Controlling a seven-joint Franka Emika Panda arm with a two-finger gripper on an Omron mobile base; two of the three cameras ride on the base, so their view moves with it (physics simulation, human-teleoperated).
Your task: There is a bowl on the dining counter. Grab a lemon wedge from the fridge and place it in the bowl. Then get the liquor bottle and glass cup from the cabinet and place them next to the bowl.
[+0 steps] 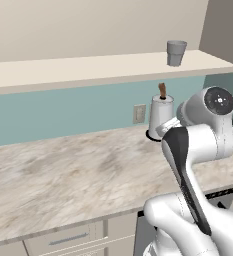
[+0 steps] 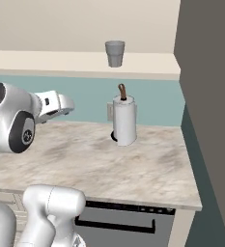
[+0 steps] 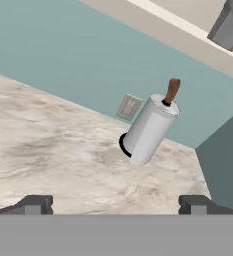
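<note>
Above the marbled surface (image 1: 63, 175) my tool (image 3: 115, 205) is hanging released, its two dark fingertips (image 3: 35, 204) spread wide with nothing between them. Ahead of it, at the far right of the surface, a white paper towel roll (image 3: 150, 130) is standing upright on a dark base with a brown spindle top, just in front of the teal backsplash (image 1: 63, 112) and a wall outlet (image 3: 128, 106). Up on the cream shelf (image 1: 88, 70) the glass cup (image 1: 176, 53) is sitting alone near the right end, close to the shelf's front edge. To the right a dark grey panel (image 2: 205, 120) is walling off the surface. Leftward the stone is stretching broad and open toward its near edge, above pale drawers (image 1: 63, 240) and a dark appliance front (image 2: 128, 224).
</note>
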